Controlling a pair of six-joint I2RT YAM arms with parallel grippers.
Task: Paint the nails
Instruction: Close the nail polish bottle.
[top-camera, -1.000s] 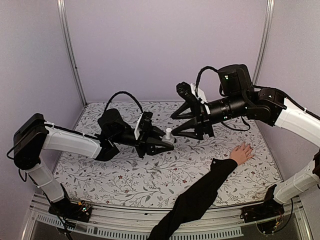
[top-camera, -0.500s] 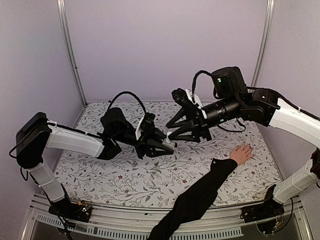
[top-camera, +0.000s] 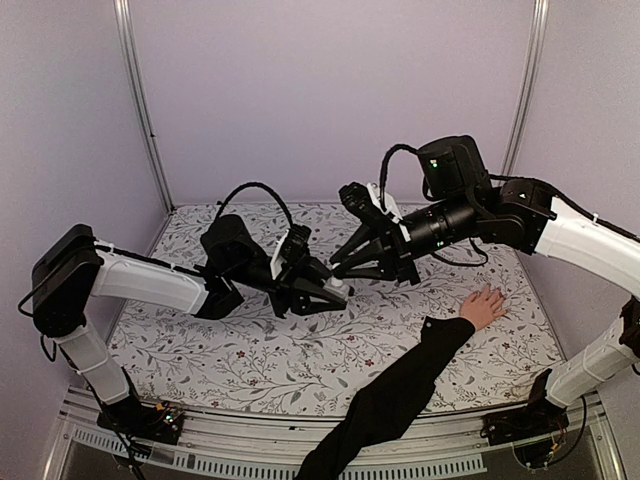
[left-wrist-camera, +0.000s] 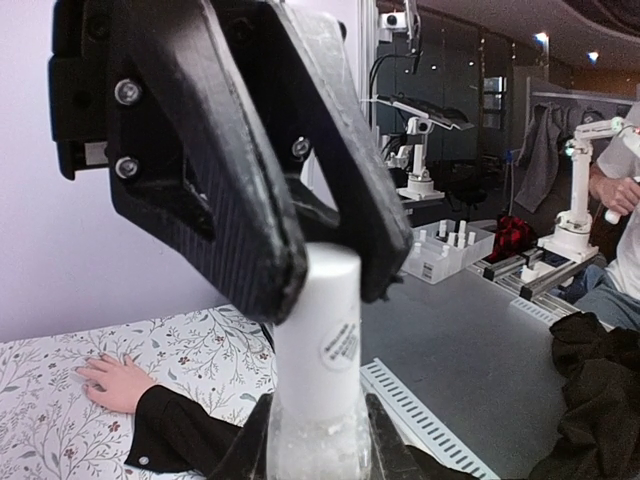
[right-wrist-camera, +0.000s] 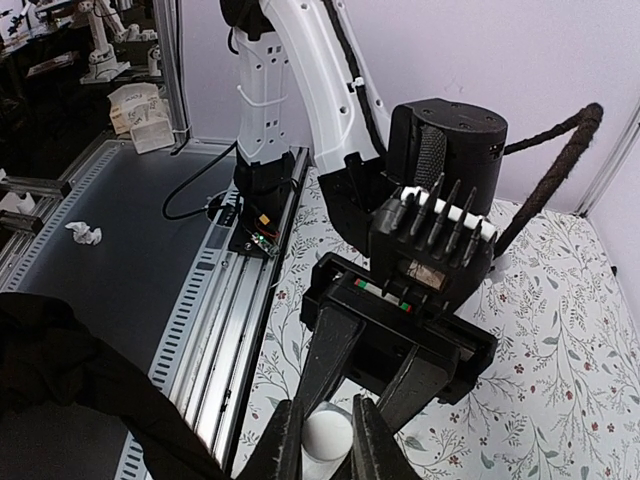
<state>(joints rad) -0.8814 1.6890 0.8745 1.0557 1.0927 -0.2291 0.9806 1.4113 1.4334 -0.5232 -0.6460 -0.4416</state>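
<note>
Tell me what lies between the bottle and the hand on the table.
Nothing: the top view shows only bare floral tablecloth between the bottle and the hand.

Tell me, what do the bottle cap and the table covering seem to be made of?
Bottle cap: probably plastic, matte white; smooth, no glare.
Table covering: printed cloth or paper, white with leafy floral pattern; the look leaves it open.

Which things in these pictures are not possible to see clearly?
Nails: too small in the top view, blurred in the left wrist view.
Bottle: its base is cut off by the bottom edge in the left wrist view; from above the left gripper mostly hides it.
Cap: partly covered by the right gripper in the right wrist view.
</note>
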